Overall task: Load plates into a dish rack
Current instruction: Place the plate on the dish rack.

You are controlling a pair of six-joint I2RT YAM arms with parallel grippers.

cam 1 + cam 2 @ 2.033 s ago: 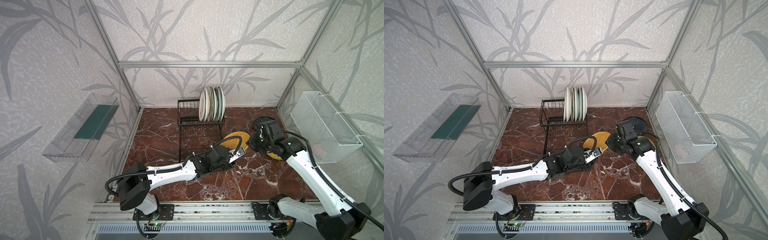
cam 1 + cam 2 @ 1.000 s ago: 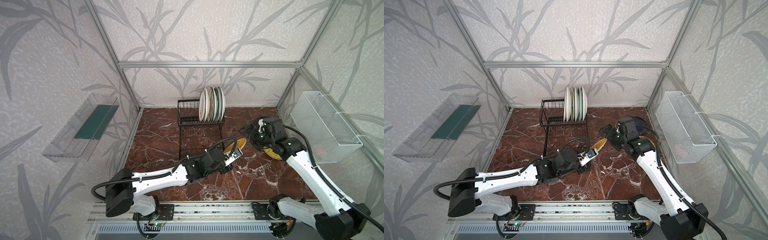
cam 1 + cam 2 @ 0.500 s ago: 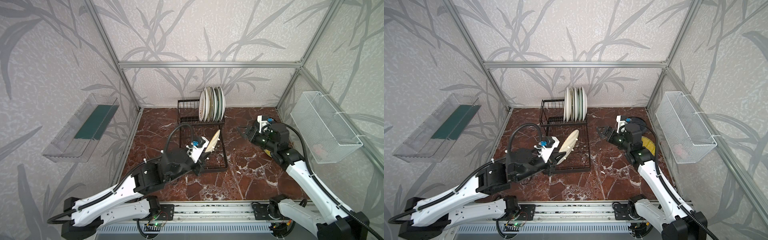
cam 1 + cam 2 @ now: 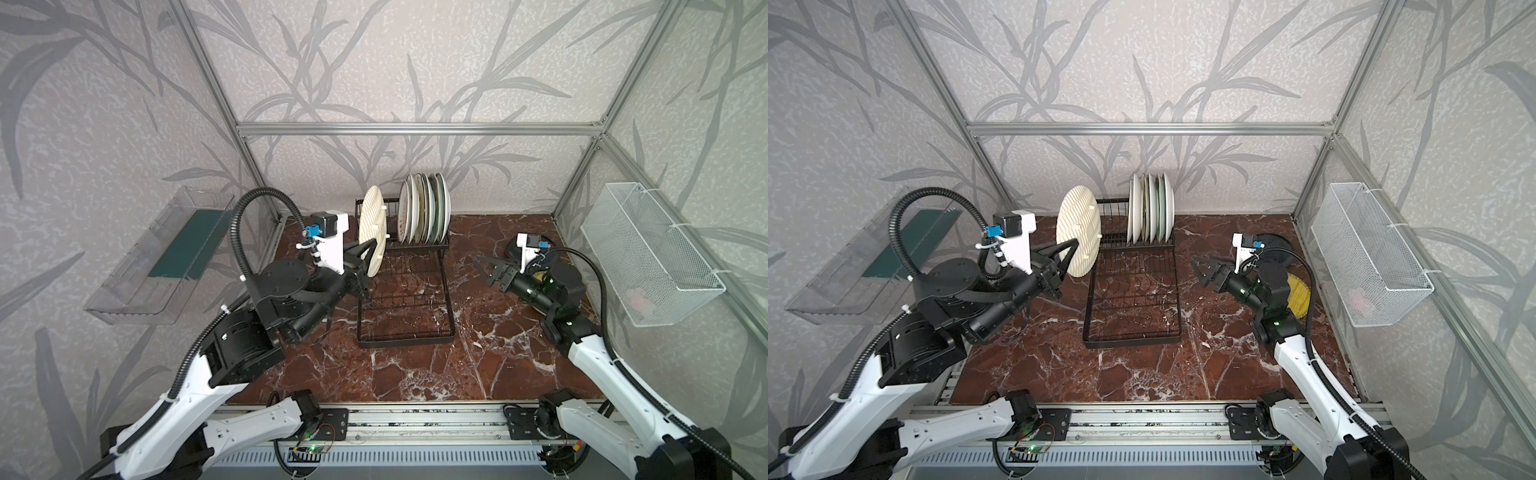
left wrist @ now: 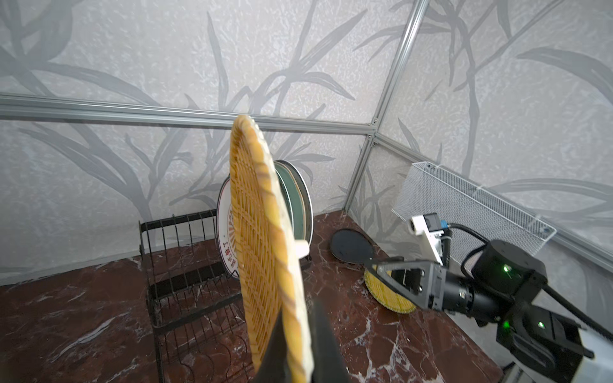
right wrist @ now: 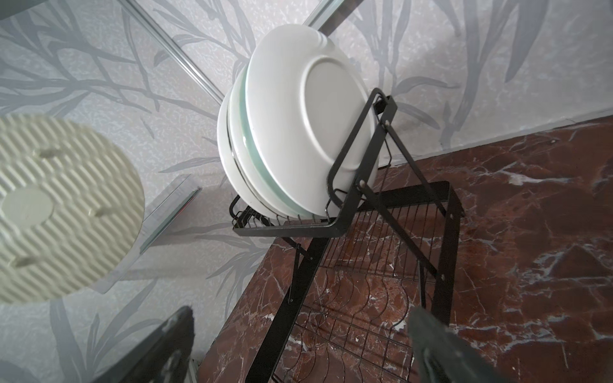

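My left gripper (image 4: 365,261) is shut on the lower rim of a yellow woven plate (image 4: 372,230), held upright in the air at the left end of the dish rack's (image 4: 405,343) raised basket. In the left wrist view the woven plate (image 5: 262,232) stands edge-on between my fingers, in front of the racked plates (image 5: 298,205). Several plates (image 4: 1150,214) stand in the basket's right slots. My right gripper (image 4: 484,268) is open and empty, right of the rack, pointing at it. Behind it on the floor lie a dark plate (image 5: 351,247) and a second yellow woven plate (image 5: 388,295).
A white mesh basket (image 4: 648,253) hangs on the right wall and a clear plastic bin (image 4: 166,257) on the left wall. The rack's lower grid tray (image 6: 365,315) holds nothing. The left slots of the upper basket (image 5: 175,228) are free.
My left arm has lifted the woven plate up and back, from right of the rack to beside the upper basket. The right gripper has opened, nearly in place.
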